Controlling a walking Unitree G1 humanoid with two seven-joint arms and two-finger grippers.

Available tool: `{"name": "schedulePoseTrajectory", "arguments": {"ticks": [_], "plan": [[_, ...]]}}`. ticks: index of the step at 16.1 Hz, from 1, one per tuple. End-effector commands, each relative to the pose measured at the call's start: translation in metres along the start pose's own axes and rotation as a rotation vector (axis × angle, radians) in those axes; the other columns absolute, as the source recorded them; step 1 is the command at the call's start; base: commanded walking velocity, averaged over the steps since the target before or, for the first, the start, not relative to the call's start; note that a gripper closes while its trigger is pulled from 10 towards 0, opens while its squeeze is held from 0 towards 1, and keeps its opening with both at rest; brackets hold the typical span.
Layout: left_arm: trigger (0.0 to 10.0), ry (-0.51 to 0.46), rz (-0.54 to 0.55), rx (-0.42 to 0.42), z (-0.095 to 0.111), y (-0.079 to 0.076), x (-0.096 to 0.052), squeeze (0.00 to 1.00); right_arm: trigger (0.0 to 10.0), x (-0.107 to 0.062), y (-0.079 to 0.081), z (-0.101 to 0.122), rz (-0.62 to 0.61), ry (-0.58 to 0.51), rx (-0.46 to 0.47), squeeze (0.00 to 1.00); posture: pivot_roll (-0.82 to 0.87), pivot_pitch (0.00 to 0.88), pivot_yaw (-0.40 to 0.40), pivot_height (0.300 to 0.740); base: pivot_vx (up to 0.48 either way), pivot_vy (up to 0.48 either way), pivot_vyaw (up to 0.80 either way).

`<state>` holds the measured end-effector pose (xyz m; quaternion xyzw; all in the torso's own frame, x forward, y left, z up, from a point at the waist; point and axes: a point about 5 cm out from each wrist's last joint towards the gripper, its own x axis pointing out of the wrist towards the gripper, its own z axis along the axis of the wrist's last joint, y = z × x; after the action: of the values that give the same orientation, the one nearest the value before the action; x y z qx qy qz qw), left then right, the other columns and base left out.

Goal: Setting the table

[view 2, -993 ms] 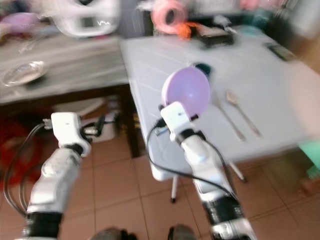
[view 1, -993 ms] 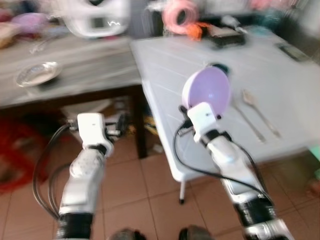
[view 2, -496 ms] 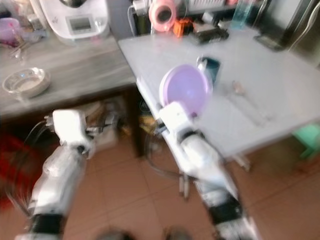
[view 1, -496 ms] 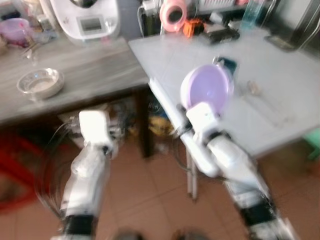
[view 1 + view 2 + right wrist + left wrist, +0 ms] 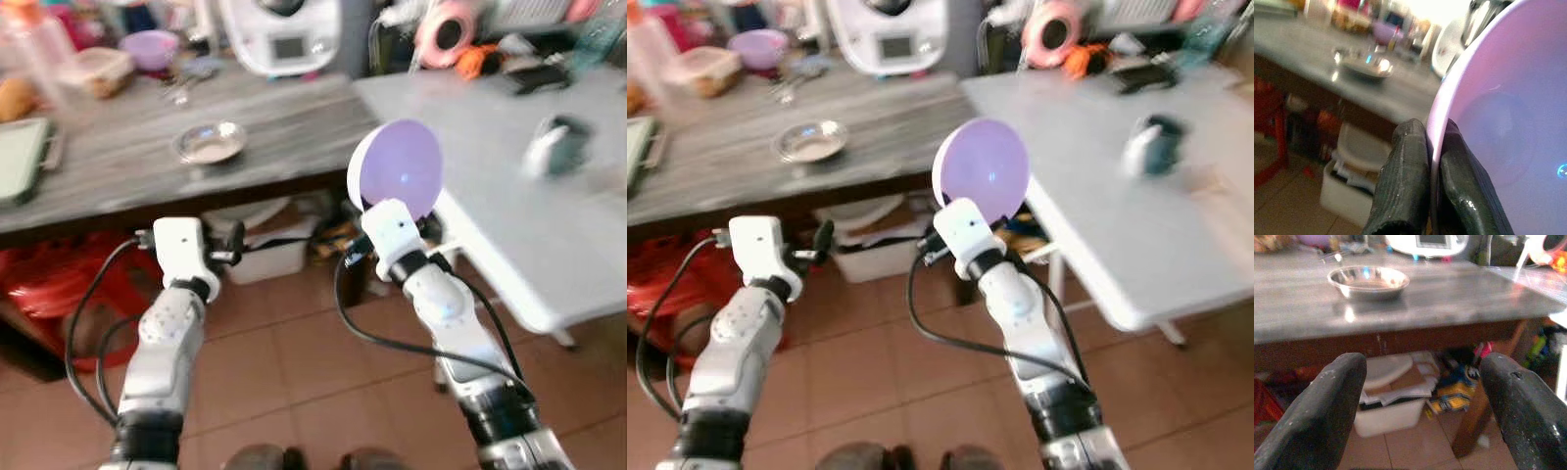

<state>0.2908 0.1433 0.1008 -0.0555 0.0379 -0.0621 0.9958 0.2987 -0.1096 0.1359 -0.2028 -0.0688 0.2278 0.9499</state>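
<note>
Purple bowl [image 5: 397,168] carried upright by its rim, pinched in the right gripper [image 5: 1426,147] between the two worktops, above the tiled floor [image 5: 274,372]. From left to right: grey wooden worktop [image 5: 127,166] with a metal bowl [image 5: 208,143] and a white appliance [image 5: 279,34], left gripper [image 5: 1422,396] empty with fingers spread wide below the worktop's edge, then the purple bowl, then the white worktop [image 5: 490,147]. Probably the carrying step; next, likely needed: turn toward the grey worktop, tilt the bowl flat, lower gently before letting go.
</note>
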Motion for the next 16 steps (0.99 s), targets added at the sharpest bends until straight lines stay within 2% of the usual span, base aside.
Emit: {"name": "schedulePoseTrajectory", "arguments": {"ticks": [1, 2, 6, 8, 10, 13, 16], "plan": [[10.0, -0.006, 0.011, 0.02, 0.0025, 0.0037, 0.0006, 0.0, 10.0, 0.0019, -0.0014, 0.0051, -0.005, -0.021, 0.001, 0.0, -0.05, 0.0, 0.032, 0.74, 0.0, 0.48, 0.41], [10.0, -0.009, 0.01, 0.02, 0.003, 0.0038, 0.001, 0.0, 10.0, 0.0019, -0.0008, 0.0051, -0.004, -0.021, 0.001, 0.0, -0.05, 0.0, 0.033, 0.74, 0.0, 0.398, 0.4], [10.0, -0.032, -0.004, 0.028, 0.0059, 0.0024, 0.0013, 0.0, 10.0, 0.0016, -0.0008, 0.0057, -0.001, -0.027, 0.002, 0.0, -0.05, 0.0, 0.034, 0.74, 0.0, 0.0, 0.49], [10.0, -0.007, -0.011, 0.037, 0.0024, 0.004, -0.0004, 0.0, 10.0, 0.0014, -0.0009, 0.0062, 0.001, -0.031, -0.001, 0.0, -0.05, 0.0, 0.034, 0.74, 0.0, 0.0, 0.74], [10.0, -0.009, -0.043, 0.027, -0.0003, -0.001, -0.0036, 0.0, 10.0, 0.0008, -0.0008, 0.0065, 0.004, -0.032, 0.002, 0.0, -0.05, 0.0, 0.033, 0.74, 0.345, 0.0, 0.73], [10.0, -0.006, -0.027, 0.014, -0.0008, -0.0012, -0.0015, 0.0, 10.0, 0.0009, -0.0019, 0.0063, 0.003, -0.031, -0.004, 0.0, -0.06, 0.0, 0.029, 0.74, 0.418, 0.0, 0.6], [10.0, -0.009, -0.052, 0.017, -0.0002, -0.0047, -0.0014, 0.0, 10.0, 0.002, -0.0053, 0.0054, -0.026, -0.022, -0.031, 0.0, -0.06, 0.0, 0.028, 0.74, 0.395, 0.0, 0.0]]}}
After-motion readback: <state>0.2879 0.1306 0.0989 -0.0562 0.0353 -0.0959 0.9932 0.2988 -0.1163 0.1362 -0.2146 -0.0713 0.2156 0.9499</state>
